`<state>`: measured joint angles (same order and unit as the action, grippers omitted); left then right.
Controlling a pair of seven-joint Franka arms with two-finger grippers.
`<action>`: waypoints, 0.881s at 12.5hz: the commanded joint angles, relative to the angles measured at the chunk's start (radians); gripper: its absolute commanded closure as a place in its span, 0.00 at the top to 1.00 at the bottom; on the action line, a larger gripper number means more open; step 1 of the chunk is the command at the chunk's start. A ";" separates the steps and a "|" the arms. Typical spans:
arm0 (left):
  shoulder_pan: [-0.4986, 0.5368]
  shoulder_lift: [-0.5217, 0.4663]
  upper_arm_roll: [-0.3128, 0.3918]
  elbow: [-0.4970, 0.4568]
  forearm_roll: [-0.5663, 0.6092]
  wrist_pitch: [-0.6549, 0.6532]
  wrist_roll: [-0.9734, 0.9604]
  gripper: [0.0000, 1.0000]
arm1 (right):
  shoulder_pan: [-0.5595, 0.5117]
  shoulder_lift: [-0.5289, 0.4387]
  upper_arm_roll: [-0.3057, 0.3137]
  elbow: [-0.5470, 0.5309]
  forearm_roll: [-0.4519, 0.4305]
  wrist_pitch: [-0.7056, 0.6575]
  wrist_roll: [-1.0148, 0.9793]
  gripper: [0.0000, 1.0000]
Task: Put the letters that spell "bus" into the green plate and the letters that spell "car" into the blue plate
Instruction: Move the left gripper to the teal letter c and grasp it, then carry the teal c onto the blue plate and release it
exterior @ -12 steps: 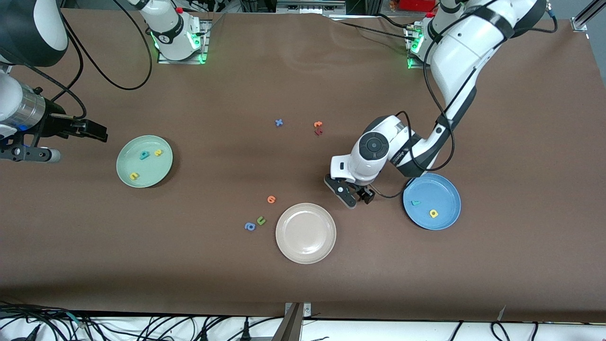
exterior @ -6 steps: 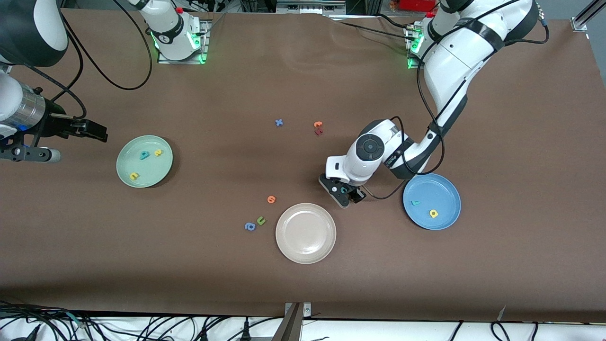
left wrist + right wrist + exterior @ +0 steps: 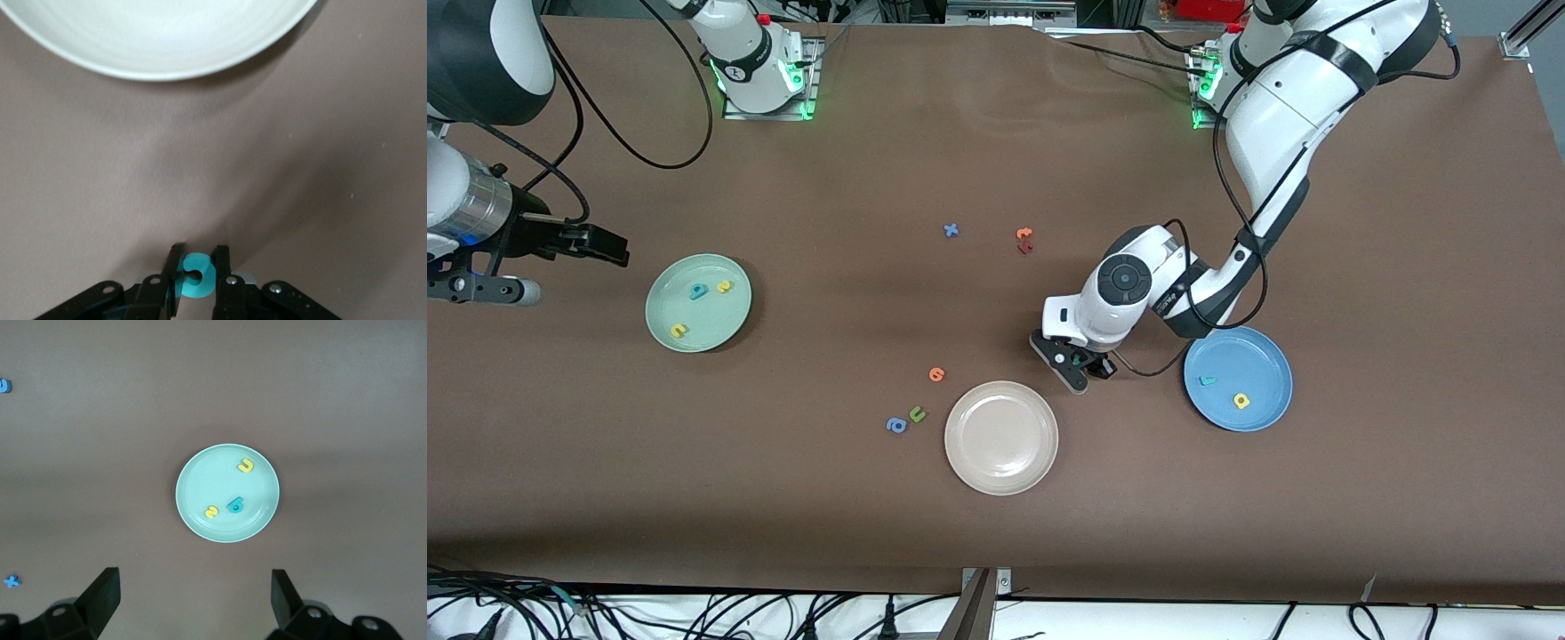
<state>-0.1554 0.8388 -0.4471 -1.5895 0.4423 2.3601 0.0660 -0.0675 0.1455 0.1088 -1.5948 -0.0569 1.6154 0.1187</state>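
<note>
My left gripper [image 3: 1079, 365] is shut on the teal c [image 3: 198, 277], low over the table between the beige plate and the blue plate [image 3: 1263, 363]. In the blue plate lie the teal r [image 3: 1207, 380] and the yellow a [image 3: 1240, 401]. The green plate [image 3: 713, 316] holds the teal b [image 3: 698, 291], the yellow s [image 3: 724, 286] and the yellow u [image 3: 679, 331]. My right gripper [image 3: 609, 247] hangs open and empty at the right arm's end, beside the green plate [image 3: 207, 480].
The beige plate [image 3: 1001, 437] stands close to my left gripper, nearer the front camera. An orange letter [image 3: 936, 374], a green u [image 3: 917, 413] and a blue a [image 3: 895, 426] lie beside it. A blue x [image 3: 951, 230] and orange and dark red letters [image 3: 1024, 240] lie mid-table.
My left gripper's fingers have closed on the teal c after a small shift toward the beige plate. The right arm has not moved.
</note>
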 commanded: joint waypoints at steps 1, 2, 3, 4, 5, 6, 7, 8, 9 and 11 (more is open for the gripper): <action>0.010 -0.070 -0.002 0.002 0.016 -0.088 0.005 0.04 | -0.015 -0.021 0.015 -0.017 -0.011 0.001 0.009 1.00; 0.023 -0.096 -0.004 0.005 0.015 -0.128 0.008 0.04 | -0.015 -0.021 0.015 -0.017 -0.011 0.003 0.009 1.00; 0.046 -0.125 -0.004 0.002 0.015 -0.177 0.015 0.04 | -0.015 -0.021 0.015 -0.017 -0.011 0.003 0.010 1.00; 0.080 -0.136 -0.004 -0.003 0.015 -0.224 0.026 0.04 | -0.015 -0.021 0.015 -0.017 -0.011 0.003 0.012 1.00; 0.120 -0.136 -0.004 -0.003 0.016 -0.260 0.063 0.05 | -0.015 -0.021 0.015 -0.017 -0.011 0.003 0.012 1.00; 0.161 -0.136 -0.002 -0.006 0.024 -0.274 0.115 0.05 | -0.015 -0.021 0.015 -0.017 -0.011 0.003 0.013 1.00; 0.218 -0.136 -0.002 -0.013 0.029 -0.275 0.182 0.05 | -0.015 -0.021 0.015 -0.017 -0.011 0.003 0.013 1.00; 0.268 -0.138 -0.002 -0.024 0.029 -0.275 0.254 0.05 | -0.015 -0.021 0.015 -0.017 -0.011 0.003 0.013 1.00; 0.299 -0.138 -0.004 -0.027 0.029 -0.275 0.291 0.08 | -0.015 -0.021 0.015 -0.017 -0.011 0.003 0.013 1.00; 0.301 -0.154 -0.005 -0.046 0.029 -0.275 0.294 0.98 | -0.015 -0.021 0.015 -0.017 -0.012 0.003 0.013 1.00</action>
<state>0.1552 0.7169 -0.4367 -1.6047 0.4428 2.0886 0.3503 -0.0683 0.1454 0.1089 -1.5948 -0.0569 1.6154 0.1188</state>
